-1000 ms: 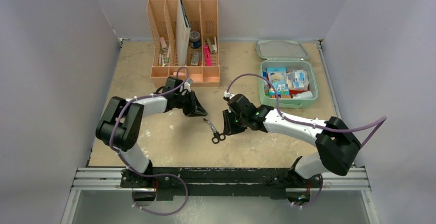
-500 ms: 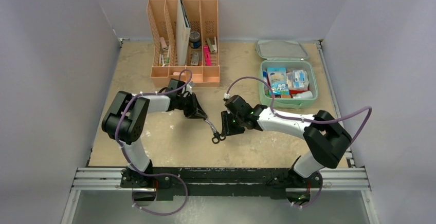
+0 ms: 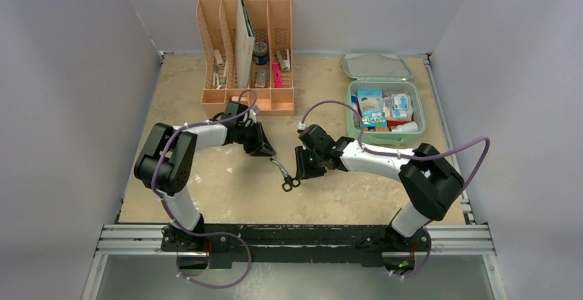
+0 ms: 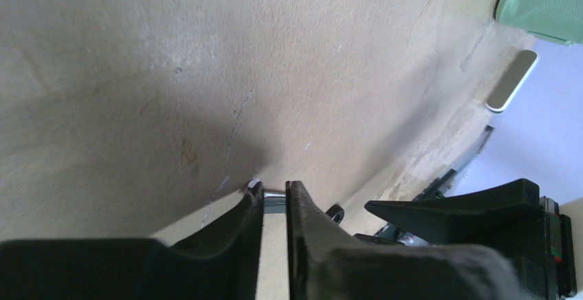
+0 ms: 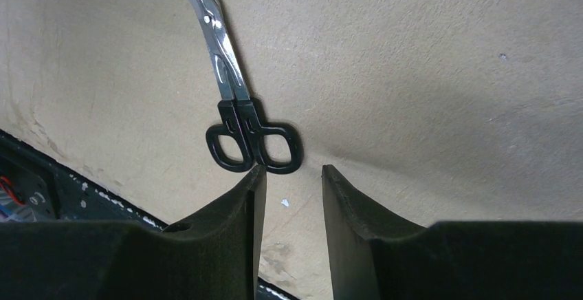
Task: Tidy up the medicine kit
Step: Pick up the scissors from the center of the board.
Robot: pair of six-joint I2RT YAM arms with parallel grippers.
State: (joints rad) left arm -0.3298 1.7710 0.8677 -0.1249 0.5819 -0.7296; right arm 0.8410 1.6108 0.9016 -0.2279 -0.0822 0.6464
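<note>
Scissors [image 3: 284,175] lie flat on the tabletop [image 3: 206,197] at lower centre of the overhead view. The black handle loops point toward the bottom of the frame. The steel blades run up and to the left.

Right tool [image 5: 292,171]: the jaws stand moderately apart and hold nothing. In the right wrist view the handle loops sit just ahead of the left-hand fingertip. They are offset to the left of the gap, not centred in it, and the blades run away toward the top of the frame.

Left tool [image 4: 273,187]: the jaws are drawn to a narrow slit, and a sliver of bright metal shows at the tips. In the overhead view this tool meets the blade end of the scissors. Whether it clamps the blade cannot be told.

Farther back, the medicine kit [image 3: 352,118] sits at upper right of the overhead view, well apart from the scissors. Its lid [image 3: 377,66] is folded open behind it, and boxes and packets fill the tray. The peach desk organizer [image 3: 206,38] stands at upper centre-left.

Governing relation: the kit lies up and to the right of the scissors, on the right arm's side. The handle end faces the right tool, so the right arm is judged the better placed to carry the scissors to the kit.
</note>
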